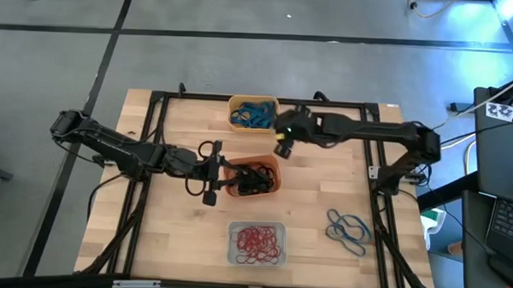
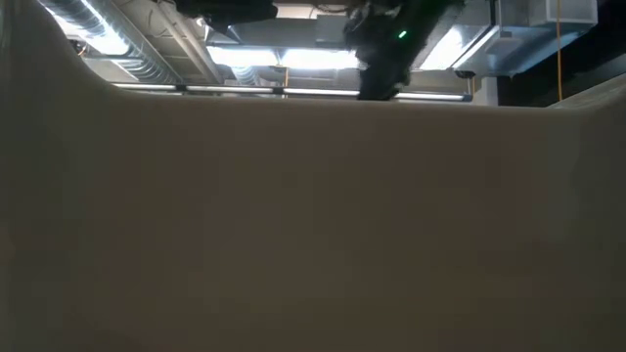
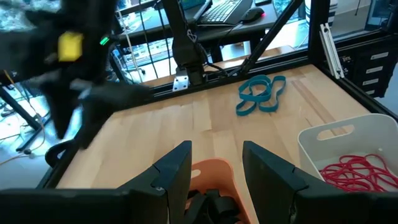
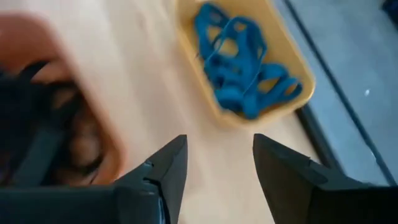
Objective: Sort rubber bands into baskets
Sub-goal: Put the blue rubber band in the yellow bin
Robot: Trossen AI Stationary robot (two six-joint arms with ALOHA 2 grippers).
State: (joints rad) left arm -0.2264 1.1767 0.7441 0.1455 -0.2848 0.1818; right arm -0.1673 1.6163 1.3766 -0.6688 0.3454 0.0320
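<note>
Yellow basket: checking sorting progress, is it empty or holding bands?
Holding bands: the yellow basket contains a tangle of blue rubber bands.

The setting is presenting as a robotics lab or test workshop. A wooden table (image 1: 185, 236) is sitting inside a black metal frame (image 1: 155, 115) on a grey concrete floor (image 1: 54, 60) marked with dark tape lines. A keyboard (image 3: 227, 9) is lying on a desk beyond the table, and a drawer cabinet (image 3: 373, 53) is standing to the side. Exposed ducting (image 2: 117, 44) and strip lights (image 2: 293, 59) are running overhead.
</note>
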